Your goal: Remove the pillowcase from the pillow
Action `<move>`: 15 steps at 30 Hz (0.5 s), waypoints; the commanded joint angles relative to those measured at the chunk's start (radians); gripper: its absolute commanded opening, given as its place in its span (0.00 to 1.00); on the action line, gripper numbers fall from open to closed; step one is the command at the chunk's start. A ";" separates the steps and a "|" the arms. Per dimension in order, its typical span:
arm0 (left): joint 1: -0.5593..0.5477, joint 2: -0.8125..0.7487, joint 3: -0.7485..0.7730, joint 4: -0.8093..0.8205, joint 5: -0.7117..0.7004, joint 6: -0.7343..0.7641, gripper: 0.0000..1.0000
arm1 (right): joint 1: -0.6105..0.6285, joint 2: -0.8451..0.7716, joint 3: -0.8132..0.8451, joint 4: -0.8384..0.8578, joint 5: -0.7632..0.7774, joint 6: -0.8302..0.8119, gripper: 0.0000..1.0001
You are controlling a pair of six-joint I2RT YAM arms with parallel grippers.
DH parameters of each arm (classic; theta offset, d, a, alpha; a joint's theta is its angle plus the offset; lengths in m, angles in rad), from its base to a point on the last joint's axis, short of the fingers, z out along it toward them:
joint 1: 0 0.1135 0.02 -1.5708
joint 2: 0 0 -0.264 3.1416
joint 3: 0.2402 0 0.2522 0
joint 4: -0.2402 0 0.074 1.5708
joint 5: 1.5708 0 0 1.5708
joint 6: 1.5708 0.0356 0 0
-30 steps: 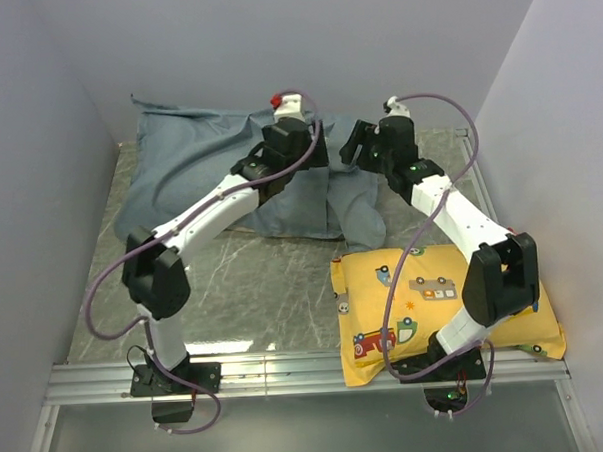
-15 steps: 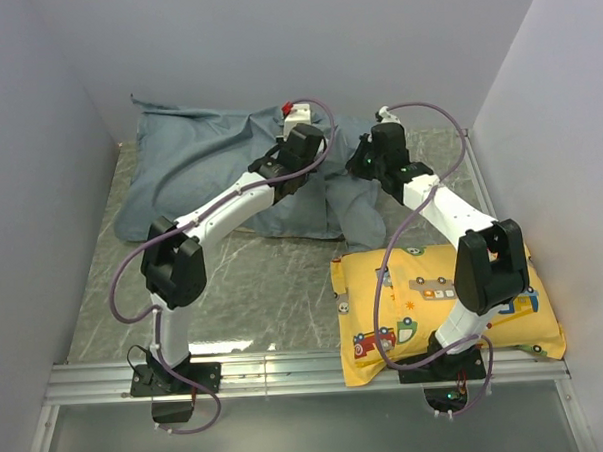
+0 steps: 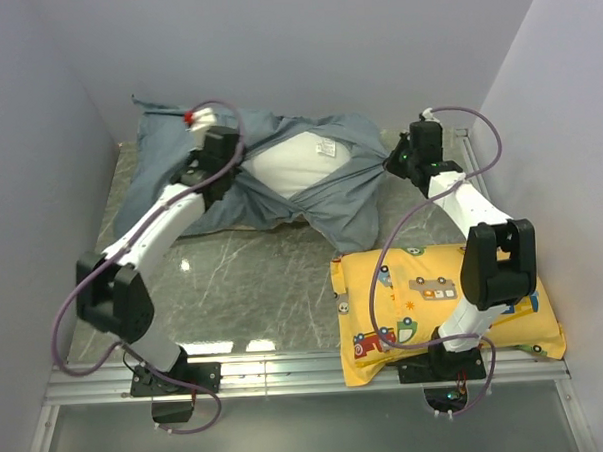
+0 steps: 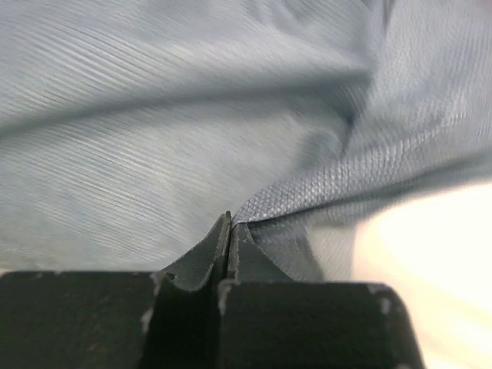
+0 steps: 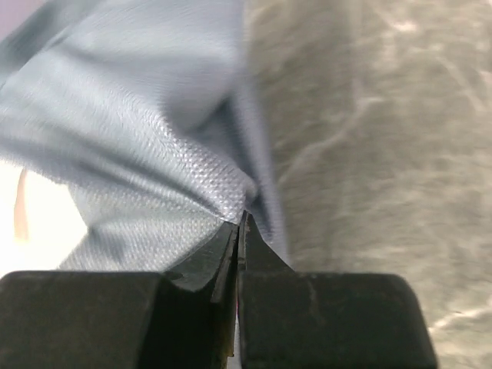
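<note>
both left claw [image 4: 229,227] and right claw [image 5: 241,224] pinch pillowcase [image 3: 342,199], stretched left-right over pillow [image 3: 287,167]

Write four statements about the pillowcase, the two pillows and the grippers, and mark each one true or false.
1. The left gripper and the right gripper are each shut on the pillowcase. True.
2. The white pillow shows through the opening stretched between them. True.
3. The pillowcase is fully off the white pillow. False: only part of the pillow is bared.
4. The yellow pillow lies at the far left. False: it lies at the near right.
</note>
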 commanded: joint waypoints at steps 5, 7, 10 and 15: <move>0.153 -0.175 -0.192 0.062 0.085 -0.126 0.01 | -0.044 0.018 0.035 0.004 -0.048 0.008 0.00; 0.153 -0.173 -0.216 0.083 0.120 -0.146 0.00 | -0.004 0.021 0.052 0.006 -0.068 -0.010 0.00; 0.152 -0.173 -0.245 0.120 0.186 -0.175 0.00 | 0.039 0.040 0.124 -0.057 -0.064 -0.050 0.01; 0.138 -0.175 -0.290 0.172 0.162 -0.194 0.01 | 0.079 -0.034 0.119 -0.112 -0.018 -0.067 0.37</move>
